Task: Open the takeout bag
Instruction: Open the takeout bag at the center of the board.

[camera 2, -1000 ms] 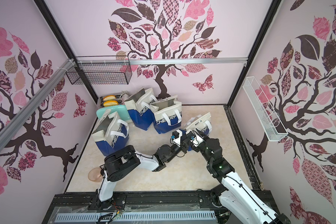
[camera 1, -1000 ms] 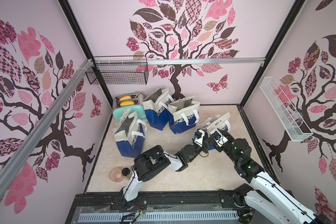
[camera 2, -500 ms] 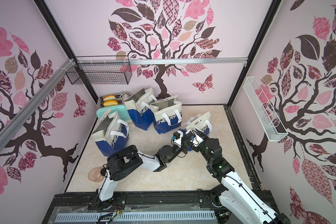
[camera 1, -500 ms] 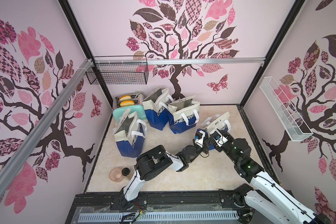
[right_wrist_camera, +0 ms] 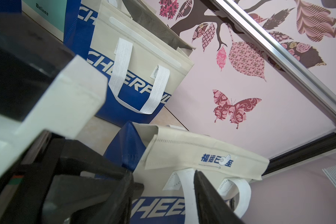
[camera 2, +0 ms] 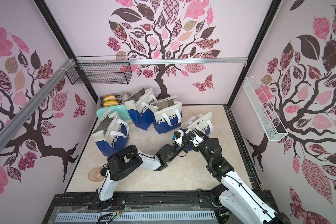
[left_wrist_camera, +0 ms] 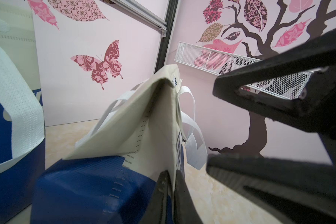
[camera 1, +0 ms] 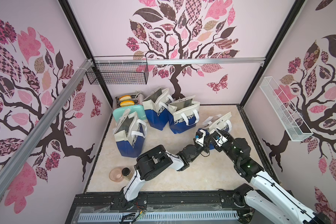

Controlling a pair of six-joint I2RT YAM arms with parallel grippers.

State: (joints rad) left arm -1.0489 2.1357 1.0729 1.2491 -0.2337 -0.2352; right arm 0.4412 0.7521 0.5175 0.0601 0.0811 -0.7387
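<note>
Pinched shut with left gripper [left_wrist_camera: 171, 175]: cream side edge of takeout bag [left_wrist_camera: 155, 116] at right. Half-spread, holding nothing: right gripper [right_wrist_camera: 163, 172], near white handle [right_wrist_camera: 182, 178].

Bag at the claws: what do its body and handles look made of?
Bag: probably non-woven fabric, matte, cream above blue. Its seams are dashed embossed lines and it folds in soft creases.
Handles: white straps, seemingly the same kind of fabric, with a dotted texture and round pressed welds at the ends.
</note>
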